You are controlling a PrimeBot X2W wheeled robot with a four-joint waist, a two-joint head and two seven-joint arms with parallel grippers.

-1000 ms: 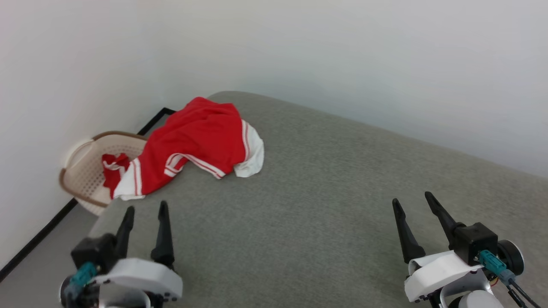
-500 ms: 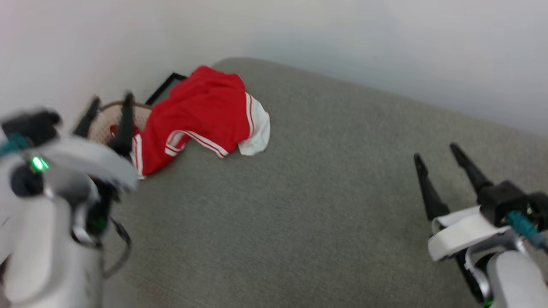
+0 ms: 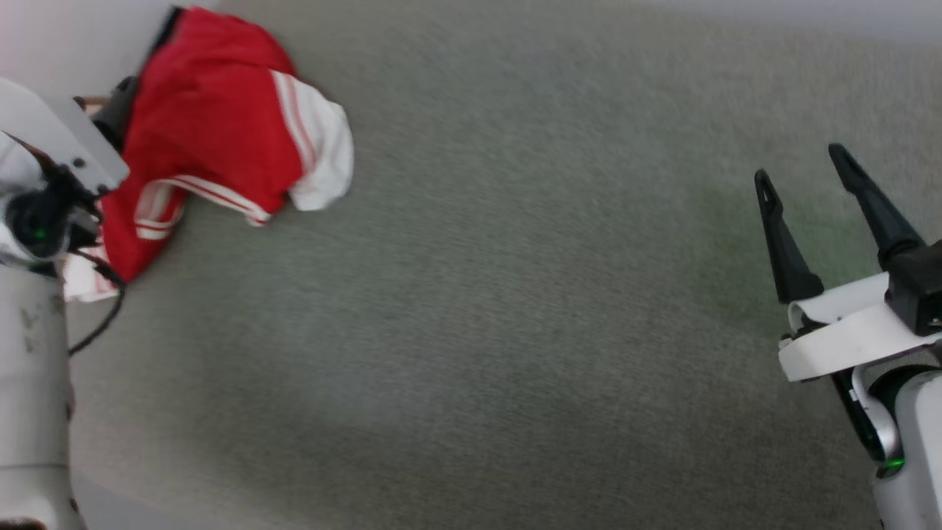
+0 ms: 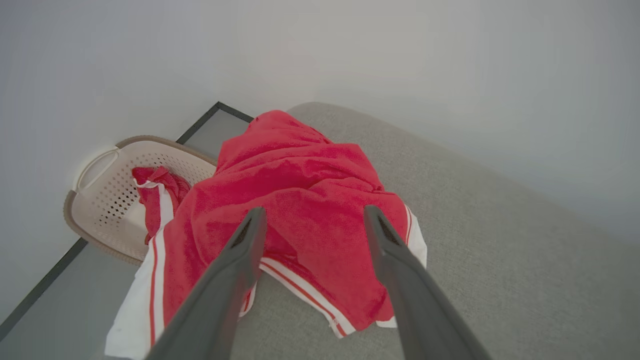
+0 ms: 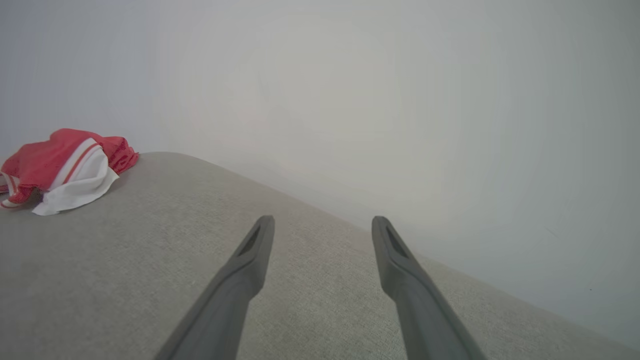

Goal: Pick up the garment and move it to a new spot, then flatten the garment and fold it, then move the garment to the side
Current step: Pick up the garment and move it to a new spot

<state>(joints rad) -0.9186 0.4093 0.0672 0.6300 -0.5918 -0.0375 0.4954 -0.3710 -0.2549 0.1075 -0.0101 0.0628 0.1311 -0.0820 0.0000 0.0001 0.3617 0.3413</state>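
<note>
Currently the shirt (image 4: pixel 300 200) lies crumpled at the far left corner of the grey cushion (image 3: pixel 515 294), red side up. One white sleeve with striped trim rests on the cushion, and another white-edged part hangs off the cushion's left edge. Beside that edge, on the floor, stands a beige perforated basket (image 4: pixel 95 200) with a red-and-white fold of cloth inside. Over the shirt, the left gripper (image 4: pixel 314 212) has its fingers spread wide with nothing between them; contact cannot be judged. Above bare cushion toward its right side, well apart from the shirt, the right gripper (image 3: pixel 801 163) is equally wide and empty.
</note>
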